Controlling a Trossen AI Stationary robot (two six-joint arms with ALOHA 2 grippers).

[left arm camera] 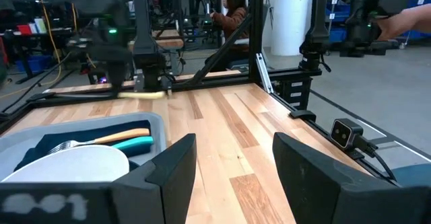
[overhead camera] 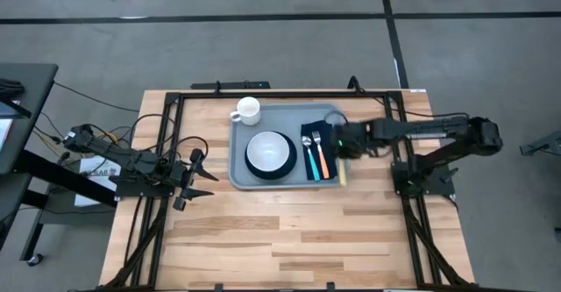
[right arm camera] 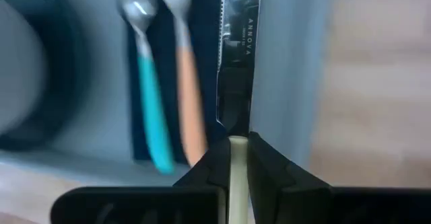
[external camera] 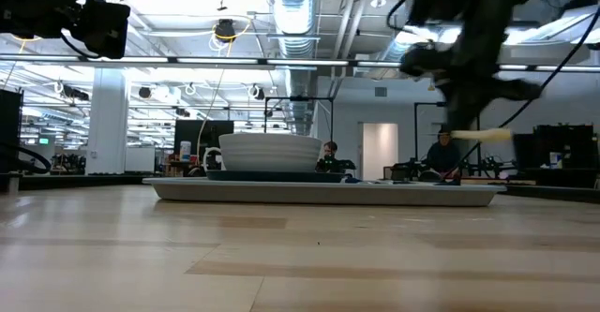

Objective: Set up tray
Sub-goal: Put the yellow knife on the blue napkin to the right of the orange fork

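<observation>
The right pincer (right arm camera: 239,158) is clamped on the pale handle of a knife (right arm camera: 237,56), whose serrated blade points away from it over the right edge of the tray (overhead camera: 241,176). In the high view this pincer (overhead camera: 344,139) sits right of centre, over the tray's right end, the handle end of the knife (overhead camera: 342,177) showing just below it. It looks placed to lay the knife beside the other cutlery, so the grip at the front of the handle keeps the blade free to go down flat.

Just left of the blade lie an orange-handled fork (right arm camera: 188,96) and a teal-handled spoon (right arm camera: 149,96) on a dark napkin (overhead camera: 309,132). Further left on the tray stands a white bowl (overhead camera: 268,151) on a dark plate (overhead camera: 267,174), with a white mug (overhead camera: 248,110) at the tray's upper left corner. The tray rests in the upper middle of the bench (overhead camera: 289,239).

The left pincer (overhead camera: 197,180) waits at the frame's left, fingers (left arm camera: 172,170) spread apart, holding nothing.
</observation>
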